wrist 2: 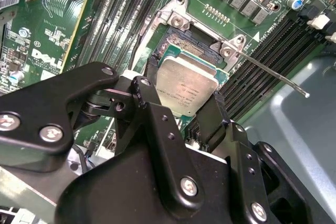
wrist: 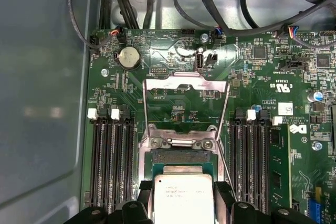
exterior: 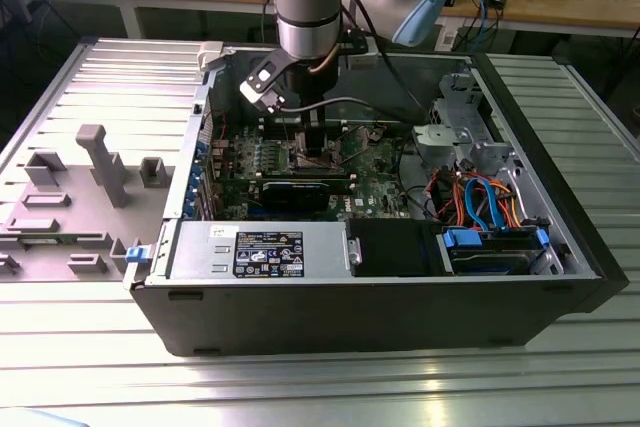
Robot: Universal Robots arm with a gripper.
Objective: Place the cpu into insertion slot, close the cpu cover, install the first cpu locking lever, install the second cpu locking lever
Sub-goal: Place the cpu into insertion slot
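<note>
In both wrist views my gripper [wrist 2: 185, 84] [wrist: 182, 191] is shut on the cpu [wrist 2: 189, 88] [wrist: 182, 199], a silver-grey square chip clamped between the two black fingers [wrist 2: 219, 109]. I hold the chip just over the insertion slot [wrist: 180, 157] [wrist 2: 184, 40], whose dark recess still shows beyond the chip's edge. The cpu cover [wrist: 186, 80] stands swung open past the socket. Two thin wire locking levers [wrist: 144, 109] [wrist: 226, 113] are raised at its sides; one lever [wrist 2: 274, 75] juts out over the memory slots. In the exterior view the gripper [exterior: 308, 143] reaches down into the open computer case.
Black memory slots [wrist: 111, 161] [wrist: 253, 156] flank the socket. In the case [exterior: 560, 237], a long black card [exterior: 300, 193], a power supply [exterior: 262, 251], a blue-latched drive bay [exterior: 492, 247] and coloured cables [exterior: 478, 197]. A grey fixture with pegs [exterior: 100, 162] stands at the exterior view's left.
</note>
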